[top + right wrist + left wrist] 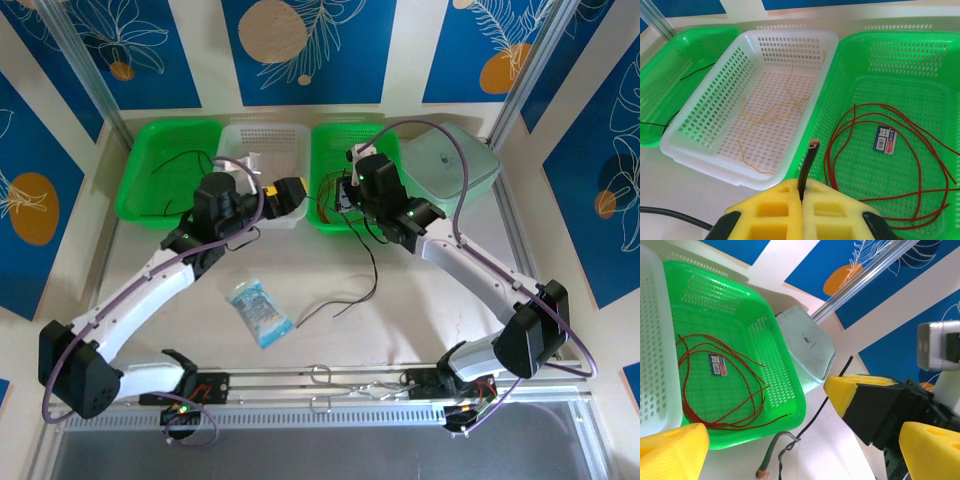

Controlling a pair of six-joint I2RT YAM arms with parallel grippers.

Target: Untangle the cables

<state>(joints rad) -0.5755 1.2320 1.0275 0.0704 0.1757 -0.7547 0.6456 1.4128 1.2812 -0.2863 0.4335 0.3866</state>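
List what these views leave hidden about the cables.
Right wrist view: the dark cable vanishes into the shut right end effector; its held length is hidden.
Right wrist view: the red cables run off the right edge.
Top view: the right arm covers much of the right green basket.
Right wrist view: the sticker print is too small to read.
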